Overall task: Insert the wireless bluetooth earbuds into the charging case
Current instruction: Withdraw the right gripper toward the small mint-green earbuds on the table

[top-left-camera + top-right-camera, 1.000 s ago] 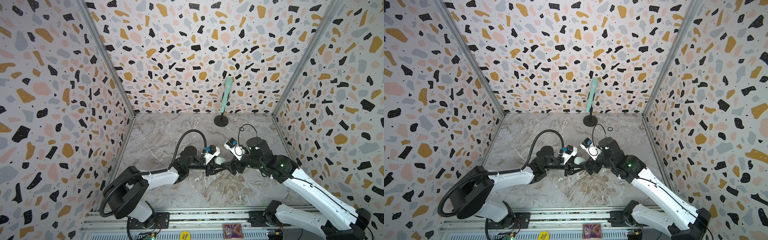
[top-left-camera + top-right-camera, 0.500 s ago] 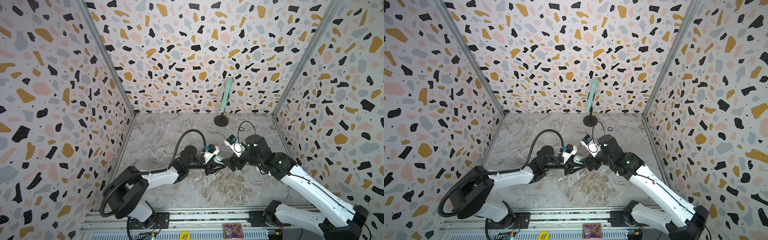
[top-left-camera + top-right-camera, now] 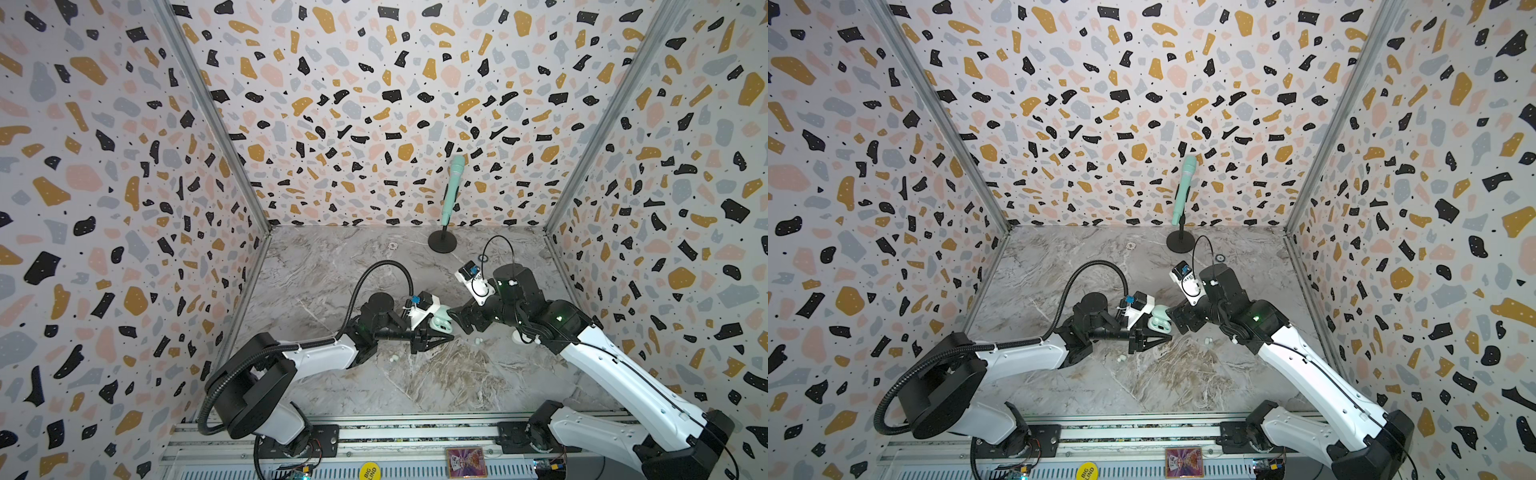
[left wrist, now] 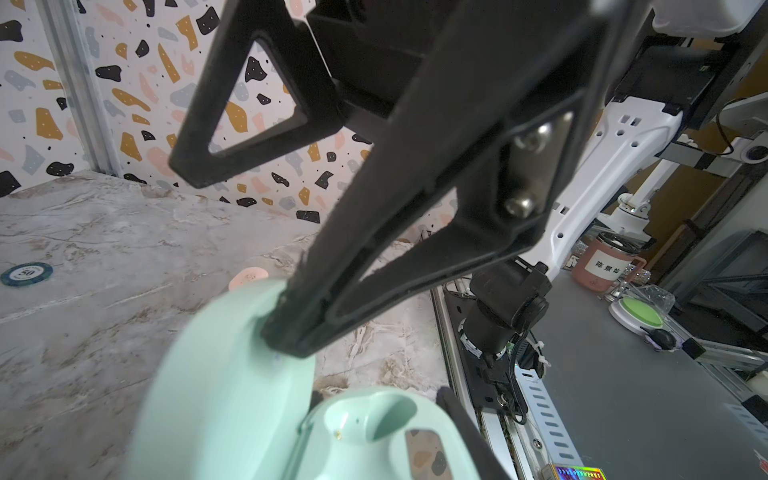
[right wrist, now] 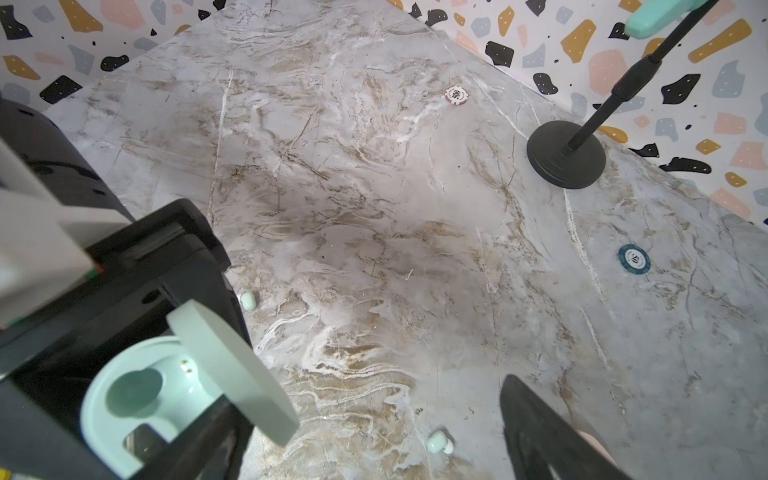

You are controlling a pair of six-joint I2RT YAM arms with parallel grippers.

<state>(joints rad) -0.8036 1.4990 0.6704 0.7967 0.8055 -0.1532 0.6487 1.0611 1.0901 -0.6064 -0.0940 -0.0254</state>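
My left gripper [image 3: 439,331] [image 3: 1158,332] is shut on the mint charging case [image 3: 441,322] [image 3: 1160,322] and holds it well above the table. The case's lid [image 4: 232,374] [image 5: 226,365] stands open and both wells [image 4: 374,419] [image 5: 135,392] are empty. My right gripper [image 3: 458,320] [image 3: 1177,322] [image 4: 239,253] is open beside the case. One of its fingertips [image 4: 291,332] appears to touch the lid's edge. Its other finger [image 5: 536,432] hangs over the table. Two mint earbuds [image 5: 248,300] [image 5: 439,442] lie on the table, and both top views show them [image 3: 392,357] [image 3: 478,340] [image 3: 1121,357] [image 3: 1207,340].
A mint microphone on a black round stand [image 3: 442,241] [image 5: 565,153] is at the back. Poker chips [image 5: 633,258] [image 5: 456,95] [image 4: 25,273] lie on the marble floor. A pale pink rounded thing [image 4: 248,276] sits behind the lid. Patterned walls close in three sides.
My right gripper's jaws have spread a little wider and its wrist has shifted slightly toward the back. The left gripper has kept still with the case.
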